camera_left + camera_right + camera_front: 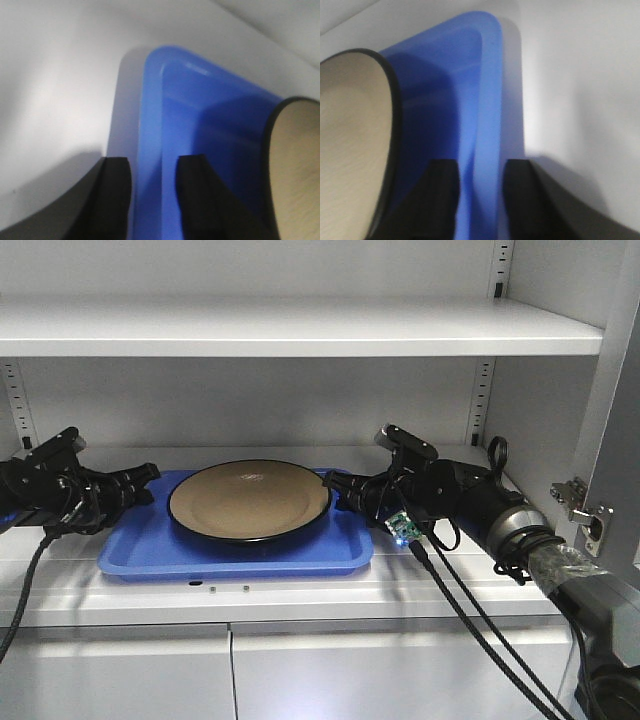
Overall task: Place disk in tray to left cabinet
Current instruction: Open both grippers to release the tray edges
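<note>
**Plate in blue tray on the cabinet shelf, a gripper at each short rim**

Front view: the disk point(249, 500) is a round, shallow plate, glossy tan inside with a thin black rim. It lies flat in the middle of the tray point(150, 552), a shallow rectangle of smooth bright blue plastic with a raised rim and rounded corners. The tray sits on a pale shelf point(300, 585) of the left cabinet point(300, 330), matte light-grey metal with slotted rails at the back and closed doors below. The left gripper point(148, 478) meets the tray's left end and the right gripper point(338, 486) its right end; both are black, with cables trailing from the right arm.

Left wrist view: the left gripper's point(152, 175) two dark, blunt fingers point(116, 192) straddle the tray's point(150, 125) rim, jaws narrow around it; the picture is soft, so actual contact is hard to confirm. The plate's point(297, 165) rim curves in at right.

Right wrist view: the right gripper point(479, 176) likewise brackets the tray's point(487, 100) raised rim, jaws narrow. The plate's point(350, 140) tan face shows a faint grain.
</note>
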You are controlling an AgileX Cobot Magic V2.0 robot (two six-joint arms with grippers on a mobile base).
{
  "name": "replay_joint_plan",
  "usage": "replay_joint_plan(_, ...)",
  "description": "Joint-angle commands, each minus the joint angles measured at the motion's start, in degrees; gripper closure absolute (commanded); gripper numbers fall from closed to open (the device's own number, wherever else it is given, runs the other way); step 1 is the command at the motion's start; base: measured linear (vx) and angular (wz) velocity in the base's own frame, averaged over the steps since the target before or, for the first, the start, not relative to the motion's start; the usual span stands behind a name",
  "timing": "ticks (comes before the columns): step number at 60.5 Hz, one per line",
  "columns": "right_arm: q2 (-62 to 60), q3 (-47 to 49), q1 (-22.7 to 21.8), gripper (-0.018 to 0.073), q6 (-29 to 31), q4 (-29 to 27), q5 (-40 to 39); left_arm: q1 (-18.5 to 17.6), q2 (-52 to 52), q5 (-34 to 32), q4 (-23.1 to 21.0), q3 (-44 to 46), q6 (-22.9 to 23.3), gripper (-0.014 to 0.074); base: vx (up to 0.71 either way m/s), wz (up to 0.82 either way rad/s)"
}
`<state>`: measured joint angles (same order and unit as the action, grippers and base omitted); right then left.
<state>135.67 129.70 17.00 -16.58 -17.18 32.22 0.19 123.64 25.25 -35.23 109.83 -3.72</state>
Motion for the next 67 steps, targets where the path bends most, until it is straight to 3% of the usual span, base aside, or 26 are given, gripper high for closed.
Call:
replay_joint_plan(1, -4.9, 2.0, 0.0, 0.0132, 0.5, 1.0, -4.6, -0.4, -4.0, -4.4, -1.6, 2.0, -0.4, 0.0147, 0.0, 0.0)
replay_joint_plan(21, -6.7, 2.0, 0.0, 0.0122, -0.1, 7.7, -5.5, -0.4, -4.9, -4.4, 1.3, 2.0, -0.4, 0.0134, 0.0, 0.0)
replay_joint_plan(67, -6.7, 2.0, 0.0, 0.0122, -0.1, 7.5, -5.8, -0.4, -7.0, -0.5, 2.4, 2.0, -0.3, 0.0134, 0.0, 0.0)
